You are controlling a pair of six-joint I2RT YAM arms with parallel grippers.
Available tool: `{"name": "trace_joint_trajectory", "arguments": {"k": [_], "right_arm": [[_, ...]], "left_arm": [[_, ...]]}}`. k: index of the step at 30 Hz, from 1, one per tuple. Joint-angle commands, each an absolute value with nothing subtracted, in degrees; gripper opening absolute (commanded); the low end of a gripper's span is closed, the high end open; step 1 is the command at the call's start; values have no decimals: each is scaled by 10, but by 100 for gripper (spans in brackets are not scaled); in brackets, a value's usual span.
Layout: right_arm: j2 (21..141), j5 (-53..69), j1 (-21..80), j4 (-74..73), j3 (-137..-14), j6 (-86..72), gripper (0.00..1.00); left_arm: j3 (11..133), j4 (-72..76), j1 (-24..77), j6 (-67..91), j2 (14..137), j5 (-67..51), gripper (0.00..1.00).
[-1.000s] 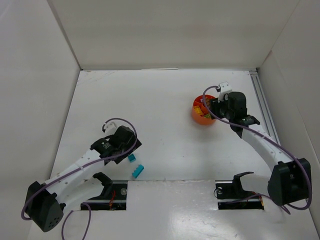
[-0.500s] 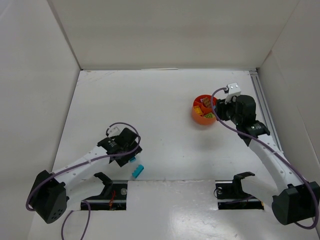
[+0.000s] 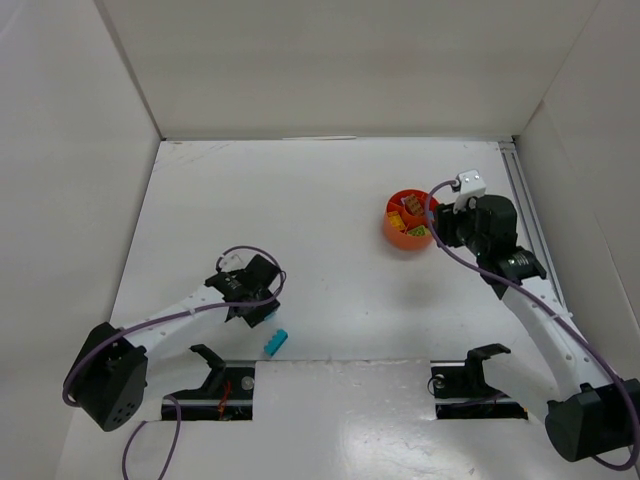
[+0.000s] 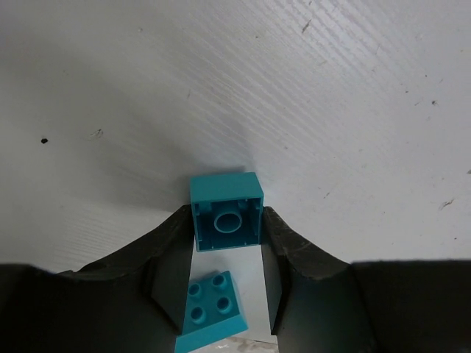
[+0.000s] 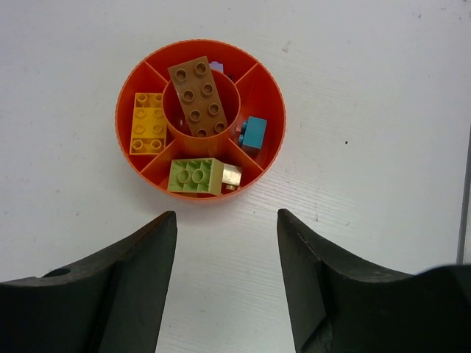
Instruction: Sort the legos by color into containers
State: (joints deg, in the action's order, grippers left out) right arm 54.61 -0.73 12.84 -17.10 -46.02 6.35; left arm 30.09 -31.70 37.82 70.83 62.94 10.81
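A teal lego lies on its side on the white table, its hollow underside facing the camera. My left gripper is shut on it, one finger pressed against each side. A second teal lego lies studs-up just behind, between the fingers, and it also shows in the top view as the loose teal lego beside my left gripper. The orange bowl holds a brown lego, a yellow one, a lime one and a teal one in separate compartments. My right gripper stands open and empty just short of the bowl.
The bowl sits at the table's right side, near a metal rail along the right wall. White walls enclose the table on the left, back and right. Two black mounts stand at the near edge.
My left gripper has come down toward the near edge and closed from wide open onto the teal lego. The right gripper has drawn back to the right, off the bowl.
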Motion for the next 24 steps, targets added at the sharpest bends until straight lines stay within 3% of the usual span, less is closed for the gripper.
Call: {"name": "trace_joint_trajectory", "arguments": {"k": [1,4,10,15,24], "right_arm": [[529,-5,129,-173,-463,78,62],[529,19,129,-178,-463,105,63],[529,171,129,-140,-449,140,63],[523,178,129,-134,-439,140,63],[528,172,190,-110,-445,117,66]], "left_arm": [[292,-305,381,691,632,123,22],[306,-305,381,678,620,123,11],[361,-261,381,604,565,116,9],[414,-196,381,554,547,104,12],[518,-148,391,473,625,65,12]]}}
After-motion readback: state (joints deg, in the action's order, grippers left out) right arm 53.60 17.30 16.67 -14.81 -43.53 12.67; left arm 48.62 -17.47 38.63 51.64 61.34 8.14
